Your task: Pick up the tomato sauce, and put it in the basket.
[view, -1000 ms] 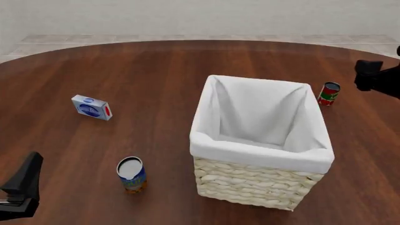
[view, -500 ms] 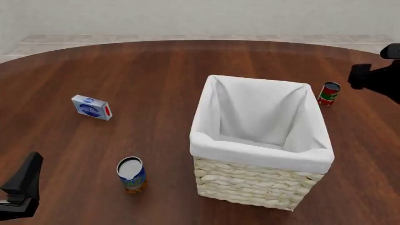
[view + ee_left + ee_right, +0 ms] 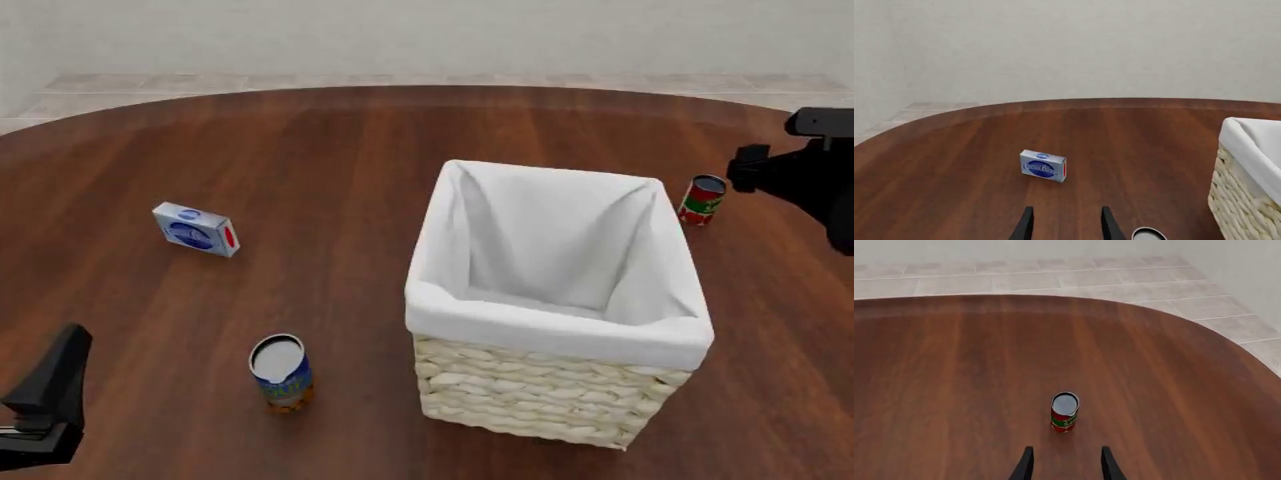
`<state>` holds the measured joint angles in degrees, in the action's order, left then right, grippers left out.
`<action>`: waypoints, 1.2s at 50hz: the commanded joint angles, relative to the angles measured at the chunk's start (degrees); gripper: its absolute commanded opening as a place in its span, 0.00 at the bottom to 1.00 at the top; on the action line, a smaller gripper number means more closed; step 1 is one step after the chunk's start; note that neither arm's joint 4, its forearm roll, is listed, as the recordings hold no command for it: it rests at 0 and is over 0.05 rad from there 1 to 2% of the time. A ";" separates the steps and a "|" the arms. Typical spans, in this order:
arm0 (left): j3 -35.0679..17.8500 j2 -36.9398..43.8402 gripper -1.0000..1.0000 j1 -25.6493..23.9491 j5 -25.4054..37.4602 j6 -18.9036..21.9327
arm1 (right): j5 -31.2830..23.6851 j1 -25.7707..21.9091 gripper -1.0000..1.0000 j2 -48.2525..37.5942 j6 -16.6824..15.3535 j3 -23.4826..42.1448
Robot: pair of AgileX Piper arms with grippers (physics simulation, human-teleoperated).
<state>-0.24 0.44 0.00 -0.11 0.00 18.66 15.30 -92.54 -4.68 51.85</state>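
The tomato sauce [image 3: 702, 199] is a small red can with a green band and a grey top. It stands upright on the table, right of the basket [image 3: 554, 338]. The basket is large, pale wicker with a white cloth lining. My right gripper [image 3: 745, 170] hovers just right of the can and a little above it. In the right wrist view the can [image 3: 1064, 412] stands just ahead of the open, empty right gripper [image 3: 1065, 467]. My left gripper [image 3: 54, 385] is low at the near left, open and empty in its wrist view [image 3: 1066, 227].
A blue-and-orange can [image 3: 282, 373] stands left of the basket's near corner; its top shows in the left wrist view [image 3: 1147, 234]. A blue-and-white box [image 3: 195, 229] lies at the left, also in the left wrist view [image 3: 1043, 166]. The basket's wicker wall [image 3: 1247, 200] shows there too.
My right gripper has moved left, closer to the tomato sauce can. The left arm and all objects have not moved.
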 commanded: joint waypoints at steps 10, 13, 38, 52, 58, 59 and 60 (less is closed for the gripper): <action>0.00 0.00 1.00 0.00 0.00 0.00 | 4.87 0.62 1.00 -10.19 1.40 4.52; 0.00 0.01 1.00 0.01 0.00 -0.01 | 5.09 0.62 1.00 -11.10 1.42 5.25; 0.00 -0.01 1.00 -0.01 0.00 0.00 | 8.70 0.51 1.00 -21.79 3.34 11.72; 0.00 0.00 1.00 -0.01 0.00 0.00 | 6.29 0.27 1.00 -26.68 1.98 18.30; 0.00 0.00 1.00 0.00 0.00 0.01 | 5.57 0.36 1.00 -29.31 1.49 20.93; 0.00 0.00 1.00 0.00 0.00 0.01 | 5.57 0.36 1.00 -29.31 1.49 20.93; 0.00 -0.01 1.00 0.02 0.00 -0.01 | 5.49 0.23 1.00 -29.66 1.65 21.28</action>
<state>-0.24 0.44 0.01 -0.11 0.00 25.33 15.67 -118.77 -2.59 69.28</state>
